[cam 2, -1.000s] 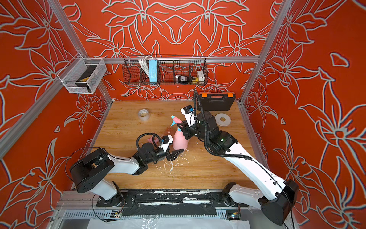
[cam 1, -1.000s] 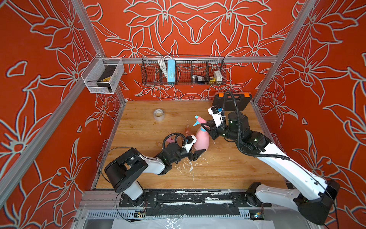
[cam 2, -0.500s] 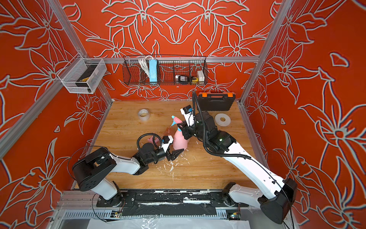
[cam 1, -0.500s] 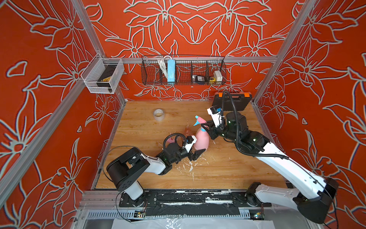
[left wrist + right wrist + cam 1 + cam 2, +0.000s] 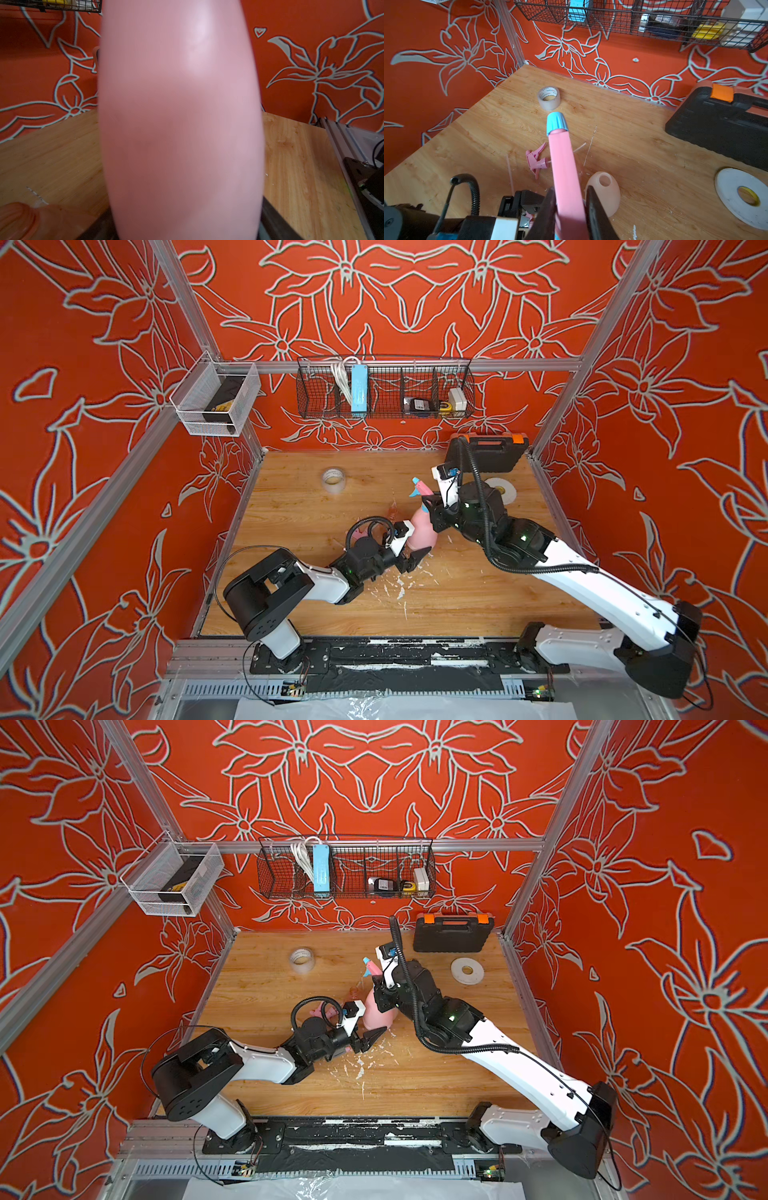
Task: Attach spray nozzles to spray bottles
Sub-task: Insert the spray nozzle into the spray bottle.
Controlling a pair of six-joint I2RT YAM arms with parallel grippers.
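One pink bottle (image 5: 420, 531) stands upright near the middle of the tabletop (image 5: 457, 601), and both arms are on it. My left claw (image 5: 415, 551) comes in low from the side with its fingers spread around the bottle's fat lower body, gripping it. In the left wrist view the bottle (image 5: 180, 124) fills most of the frame, blurred by closeness.

At the neck, my right claw (image 5: 570, 190) is pinched narrow on the pink-and-blue nozzle (image 5: 562, 158), whose blue tip points toward the back wall. In both top views the nozzle (image 5: 371, 967) sits on top of the bottle. I cannot tell whether it is fully seated.

An all-pink nozzle (image 5: 536, 161) lies loose on the wood beyond the claws. A pale bottle (image 5: 602, 191) stands just beside the right claw, neck open.

Farther out are a clear tape roll (image 5: 333, 480) toward the back, a flat white tape roll (image 5: 467, 970) and a black case (image 5: 453, 934) in the back corner. White flecks (image 5: 401, 587) litter the wood by the left claw.
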